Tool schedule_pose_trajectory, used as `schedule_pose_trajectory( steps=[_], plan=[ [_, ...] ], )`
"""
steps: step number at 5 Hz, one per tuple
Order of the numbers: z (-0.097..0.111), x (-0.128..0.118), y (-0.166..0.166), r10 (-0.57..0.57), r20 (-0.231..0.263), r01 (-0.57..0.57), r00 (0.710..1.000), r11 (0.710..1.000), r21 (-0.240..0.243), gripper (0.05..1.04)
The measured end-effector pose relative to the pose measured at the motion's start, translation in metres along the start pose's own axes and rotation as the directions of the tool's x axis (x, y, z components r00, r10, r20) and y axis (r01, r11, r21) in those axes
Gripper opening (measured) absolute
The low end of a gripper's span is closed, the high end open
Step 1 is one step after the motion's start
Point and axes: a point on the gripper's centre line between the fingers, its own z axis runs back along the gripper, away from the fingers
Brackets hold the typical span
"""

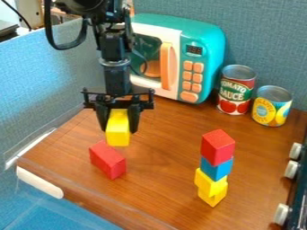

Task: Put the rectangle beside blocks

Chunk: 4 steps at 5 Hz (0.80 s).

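Fingers (133, 120) pinch yellow block (118, 130), with room between edge-side red block (107, 159) and 4-block stack (216, 168).

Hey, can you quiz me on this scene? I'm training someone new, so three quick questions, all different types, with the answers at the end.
1. Multiple choice: what is the gripper holding?
a) a red block
b) a yellow block
c) a can

2. True or false: in the stack, the blue block sits directly under a red one.

3. Fill in the blank: the block lying by itself on the wooden surface, apart from the stack, is ____.

Key: 1: b; 2: true; 3: red
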Motion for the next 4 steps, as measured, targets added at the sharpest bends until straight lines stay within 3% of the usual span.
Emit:
schedule_pose_trajectory(
  steps=[1, 2, 3, 4],
  plan=[
    [0.003, 0.018, -0.037, -0.167, 0.039, 0.167, 0.985, 0.986, -0.005, 0.600],
    [-0.017, 0.034, -0.072, -0.361, 0.019, 0.361, 0.932, 0.932, -0.005, 0.600],
    [-0.043, 0.045, -0.098, -0.479, -0.043, 0.480, 0.877, 0.877, 0.005, 0.600],
    [-0.049, 0.041, -0.102, -0.501, -0.063, 0.502, 0.863, 0.865, 0.006, 0.600]
  ],
)
